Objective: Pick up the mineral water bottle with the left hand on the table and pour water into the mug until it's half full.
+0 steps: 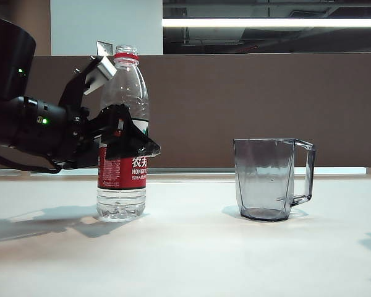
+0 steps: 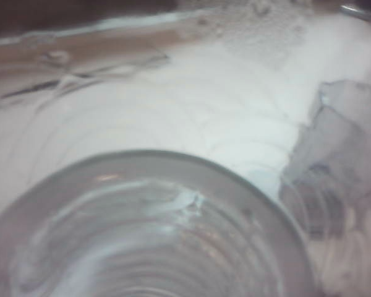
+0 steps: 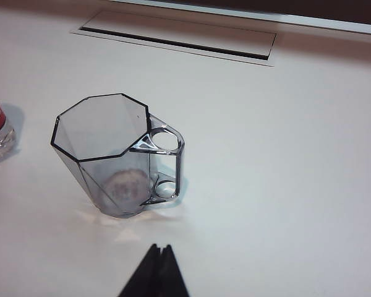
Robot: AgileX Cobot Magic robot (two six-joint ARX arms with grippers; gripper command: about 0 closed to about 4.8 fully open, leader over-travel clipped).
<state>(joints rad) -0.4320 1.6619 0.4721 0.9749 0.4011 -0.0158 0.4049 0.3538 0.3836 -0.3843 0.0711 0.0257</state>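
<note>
A white worktop point(image 1: 191, 247) fills the exterior view, with a brown partition wall behind it. Toward the left side of the worktop stands the mineral water bottle point(image 1: 123, 124), upright, clear plastic with a red neck ring, no cap, and a red-and-white label. A little water point(image 1: 120, 204) shows in its base.

The left hand point(image 1: 114, 105), black with small green lights, reaches in from the worktop's left edge. Its fingers stand spread wide apart on either side of the bottle's body; the silver-grey camera mount on the wrist sits up near the bottle's shoulder, and a dark finger point(image 1: 133, 142) crosses in front of the label's upper part. Whether either finger touches the plastic cannot be told. The left wrist view is blurred, filled by the bottle's ribbed clear curve point(image 2: 154, 229).

The mug point(image 1: 269, 179), smoky grey and faceted with a squared handle pointing to the right edge, stands upright and empty, well apart from the bottle toward the right.

The right hand point(image 3: 156, 275) hovers above the worktop near the mug point(image 3: 114, 154), its black fingertips pressed together and holding nothing.
</note>
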